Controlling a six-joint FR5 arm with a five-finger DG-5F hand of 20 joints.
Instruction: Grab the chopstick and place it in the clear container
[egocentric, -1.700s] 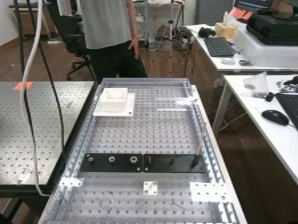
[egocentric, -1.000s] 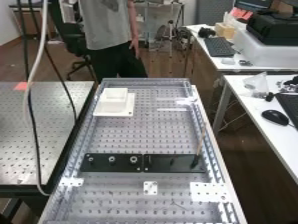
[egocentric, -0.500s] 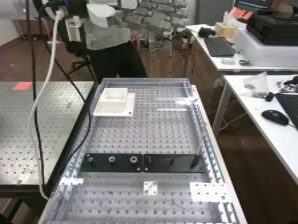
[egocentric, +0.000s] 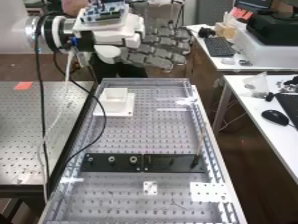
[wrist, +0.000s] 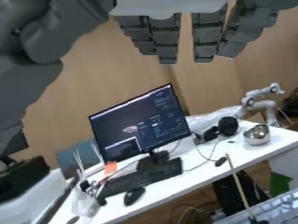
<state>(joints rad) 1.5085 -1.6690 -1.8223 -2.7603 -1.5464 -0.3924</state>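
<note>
- The chopstick (egocentric: 200, 142) could slip or swivel if the fingers close off-centre, since it is so slim beside them.
- A low or sideways approach might knock it over or bump the black fixture (egocentric: 175, 163) in which it stands nearly upright, at the end farther from the arm.
- Pulling at a slant could make its foot bind in that fixture; a straight lift looks safer.
- The black cable (egocentric: 100, 131) droops over the bench near the clear container (egocentric: 115, 100) and might catch the container or its white base (egocentric: 128, 111) as the arm swings.
- At the drop, the stick looks long for so low a box, so a tilted release could miss the opening or tip it.
- The arm (egocentric: 16, 37) comes in from the high view's upper left, its wrist above the bench's far end.
- The hand (egocentric: 149, 59) is open and empty, fingers stretched out straight, well apart from the chopstick.
</note>
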